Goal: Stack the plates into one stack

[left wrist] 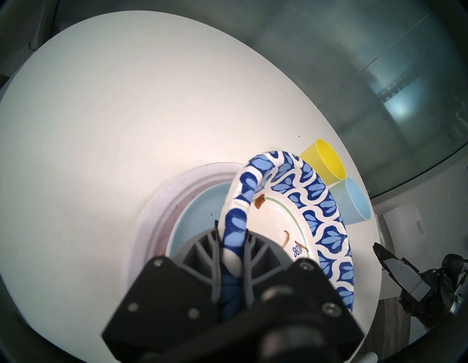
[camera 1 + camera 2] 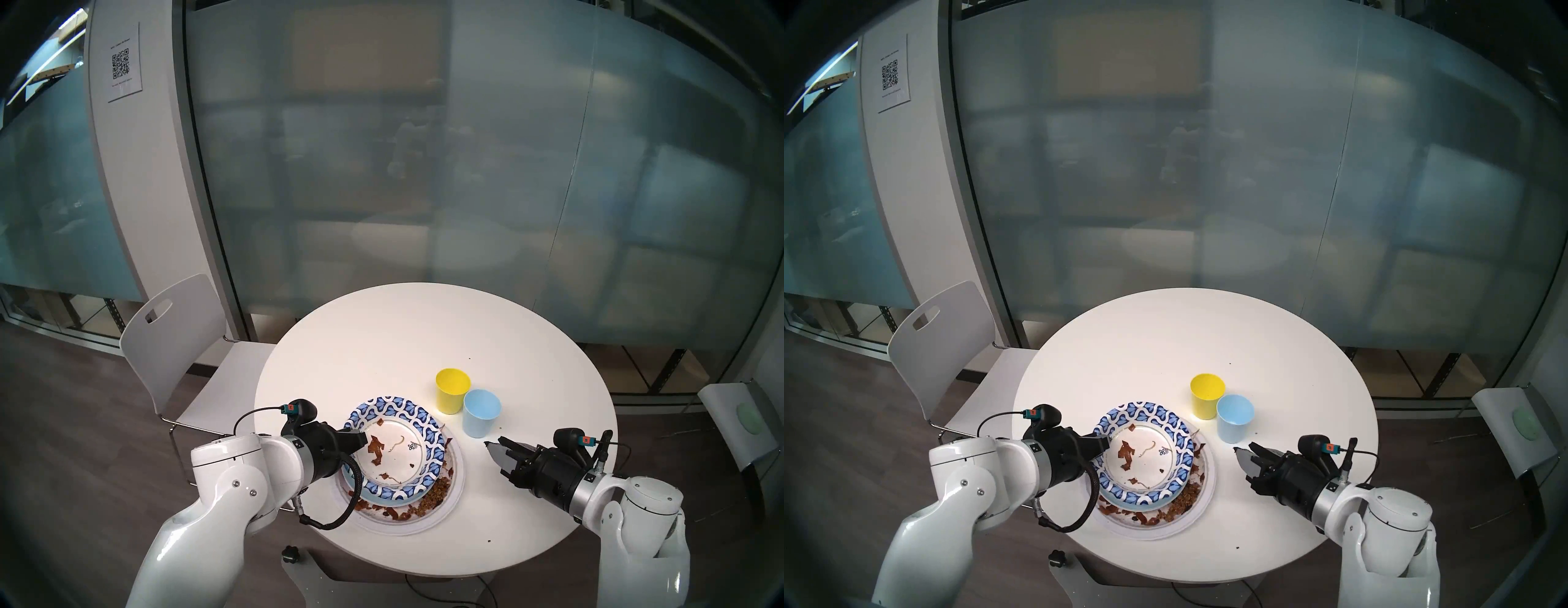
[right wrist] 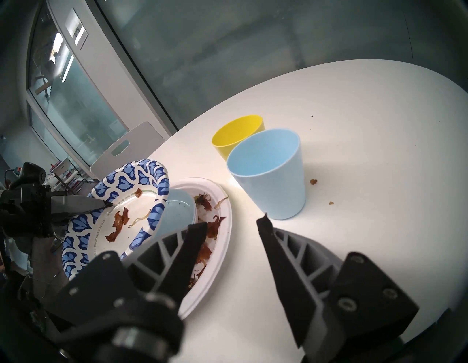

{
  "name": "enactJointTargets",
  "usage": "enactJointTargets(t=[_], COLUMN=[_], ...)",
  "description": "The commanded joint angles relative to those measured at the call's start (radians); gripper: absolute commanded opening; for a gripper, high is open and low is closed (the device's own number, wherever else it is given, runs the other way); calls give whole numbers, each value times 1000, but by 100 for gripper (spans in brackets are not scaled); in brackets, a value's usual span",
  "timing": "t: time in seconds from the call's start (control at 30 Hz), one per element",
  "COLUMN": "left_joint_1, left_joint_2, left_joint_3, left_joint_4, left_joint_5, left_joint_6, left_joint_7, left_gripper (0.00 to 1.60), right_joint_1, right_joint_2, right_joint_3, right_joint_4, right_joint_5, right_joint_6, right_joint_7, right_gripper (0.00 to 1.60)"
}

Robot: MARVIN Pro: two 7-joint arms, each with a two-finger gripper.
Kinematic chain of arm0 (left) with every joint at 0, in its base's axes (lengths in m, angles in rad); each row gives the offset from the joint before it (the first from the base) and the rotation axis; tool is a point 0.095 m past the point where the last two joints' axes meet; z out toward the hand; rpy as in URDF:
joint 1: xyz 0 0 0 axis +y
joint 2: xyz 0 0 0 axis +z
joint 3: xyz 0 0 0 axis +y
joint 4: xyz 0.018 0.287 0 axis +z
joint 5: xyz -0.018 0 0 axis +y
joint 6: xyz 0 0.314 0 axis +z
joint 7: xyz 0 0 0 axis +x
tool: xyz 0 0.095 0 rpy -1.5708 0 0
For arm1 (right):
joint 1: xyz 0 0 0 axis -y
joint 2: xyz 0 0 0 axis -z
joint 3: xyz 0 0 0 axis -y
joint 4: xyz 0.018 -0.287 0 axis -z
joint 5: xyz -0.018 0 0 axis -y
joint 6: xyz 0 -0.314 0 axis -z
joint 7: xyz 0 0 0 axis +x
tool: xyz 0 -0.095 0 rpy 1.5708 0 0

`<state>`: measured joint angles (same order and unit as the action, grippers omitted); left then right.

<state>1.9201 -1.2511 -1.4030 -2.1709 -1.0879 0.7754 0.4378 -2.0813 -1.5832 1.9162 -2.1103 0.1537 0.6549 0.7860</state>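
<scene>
The white paper plate (image 2: 455, 488) with brown scraps lies on the round table's near left part. The plain light-blue plate (image 2: 373, 497) lies in it. My left gripper (image 2: 360, 439) is shut on the left rim of the blue-and-white patterned plate (image 2: 428, 429) and holds it tilted over the other two. The left wrist view shows the rim (image 1: 326, 228) pinched in the gripper (image 1: 231, 233). My right gripper (image 2: 494, 443) is open and empty, just right of the plates; in the right wrist view (image 3: 231, 221) its jaws stand apart. The small pale-pink plate is out of view.
A yellow cup (image 2: 452, 392) and a light-blue cup (image 2: 481, 414) stand touching, just behind the right gripper. The white table (image 2: 403, 339) carries a few crumbs. A white chair (image 2: 178, 339) stands at the left and another (image 2: 738, 416) at the right. A glass wall is behind.
</scene>
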Motion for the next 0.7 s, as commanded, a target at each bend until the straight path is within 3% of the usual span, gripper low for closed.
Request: enactJointTargets(t=[0.0,0.03,0.07,0.1,0.13,0.23,0.4,0.53,0.67], left_joint_1=[-7,-6,-6,-4,-4,-1,2,-4,-9], left_joint_2=[8,8,8,10,11,16,23,34,49], left_joint_3=[6,7,7,9,11,17,25,21,11], left_joint_4=[-6,-5,-5,-3,0,4,6,11,14], left_joint_5=[26,28,28,35,40,52,70,87,98], left_joint_6=[-22,-23,-23,-27,-28,-35,-49,-61,-70], left_joint_7=[-10,-10,-10,-13,-15,-21,-28,-37,-48], left_gripper=[45,56,56,79,80,110,113,133,132], right_joint_1=[7,8,8,9,9,12,16,20,27], right_joint_2=[-2,-2,-2,-2,-2,-2,-2,1,6], right_joint_3=[-3,-3,-3,-3,-3,-3,-3,-1,4], right_joint_4=[-24,-24,-24,-23,-22,-22,-23,-18,-18], right_joint_5=[7,7,7,6,6,6,4,3,4], right_joint_6=[-4,-4,-4,-4,-5,-4,-3,-3,3], right_joint_7=[7,8,8,9,9,10,10,12,14], right_gripper=[111,114,114,114,114,115,117,118,118])
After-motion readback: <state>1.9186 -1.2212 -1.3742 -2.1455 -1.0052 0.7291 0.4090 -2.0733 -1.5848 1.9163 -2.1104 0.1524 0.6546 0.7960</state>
